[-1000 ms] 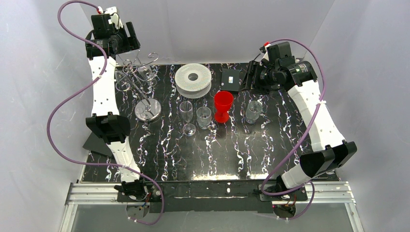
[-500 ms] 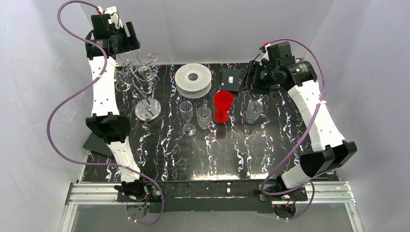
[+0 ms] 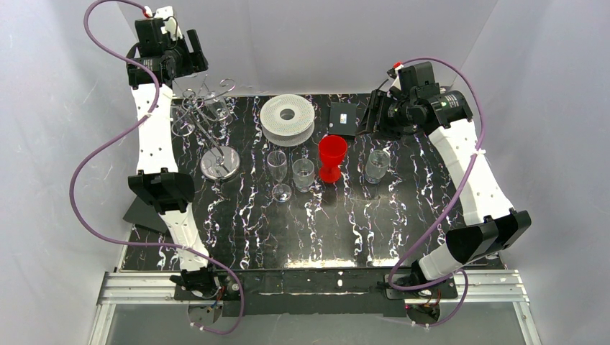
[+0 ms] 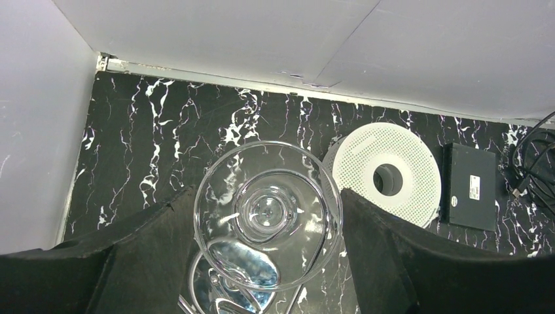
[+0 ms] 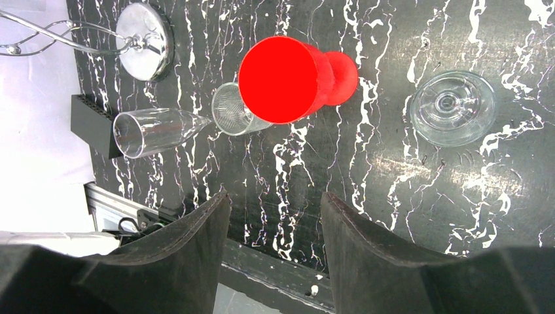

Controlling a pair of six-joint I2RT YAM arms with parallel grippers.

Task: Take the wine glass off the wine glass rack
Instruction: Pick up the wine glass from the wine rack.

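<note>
In the left wrist view a clear wine glass (image 4: pixel 267 212) sits foot-down between my two black fingers, and its round bowl touches both pads. My left gripper (image 4: pixel 268 196) is shut on it. From above, that gripper (image 3: pixel 193 50) hangs high over the wine glass rack (image 3: pixel 205 115), a thin silver wire tree on a chrome disc base (image 3: pixel 220 162). The same base (image 4: pixel 232 281) shows through the glass from the wrist. My right gripper (image 3: pixel 370 115) hovers at the back right. Its fingers (image 5: pixel 275 199) stand open with only the table between them.
A white ribbed spool (image 3: pixel 288 117) and a flat black box (image 3: pixel 343 117) lie at the back. A flute (image 3: pixel 278 171), a small tumbler (image 3: pixel 303 174), a red goblet (image 3: pixel 332 157) and another clear glass (image 3: pixel 377 165) stand mid-table.
My left gripper has risen slightly above the rack with the glass between its fingers. The right arm has not moved.
</note>
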